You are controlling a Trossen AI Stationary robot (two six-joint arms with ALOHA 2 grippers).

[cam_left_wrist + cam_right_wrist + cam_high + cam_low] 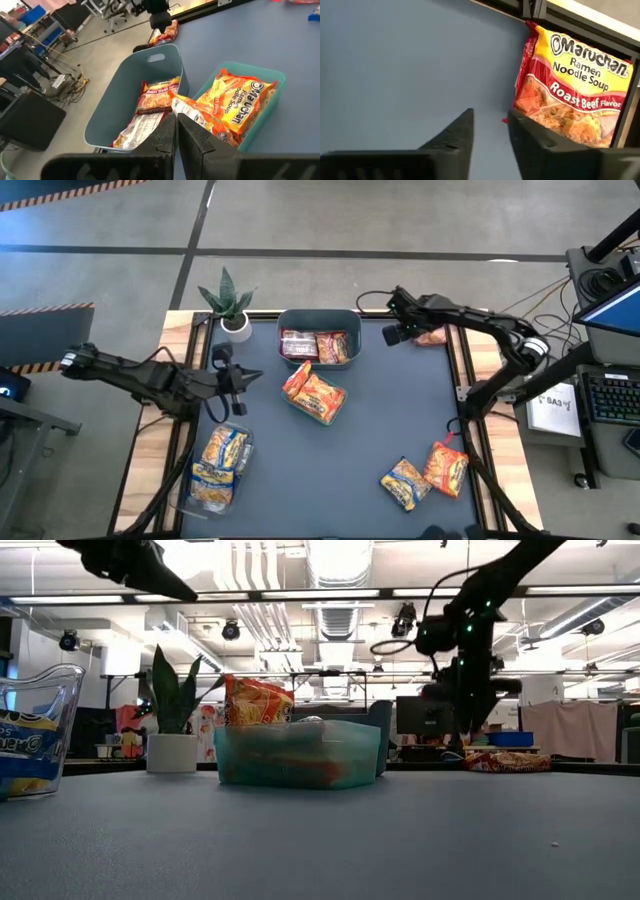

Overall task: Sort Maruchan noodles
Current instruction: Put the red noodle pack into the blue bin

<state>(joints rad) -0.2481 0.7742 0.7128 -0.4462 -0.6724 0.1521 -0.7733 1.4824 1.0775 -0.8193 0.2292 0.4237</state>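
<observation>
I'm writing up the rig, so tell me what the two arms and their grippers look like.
Both arms are dark, near-black jointed links with black cables along them. The left gripper and the right gripper each end in two flat, wedge-shaped black fingers. The right arm carries a pale ring near its elbow and shows small green lights in the low view.

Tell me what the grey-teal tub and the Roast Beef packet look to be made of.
Grey-teal tub: seemingly moulded plastic, matte, with smooth rounded walls and a cut-out handle slot. Roast Beef packet: thin printed plastic film, glossy, judging by its crinkles and sheen.
</observation>
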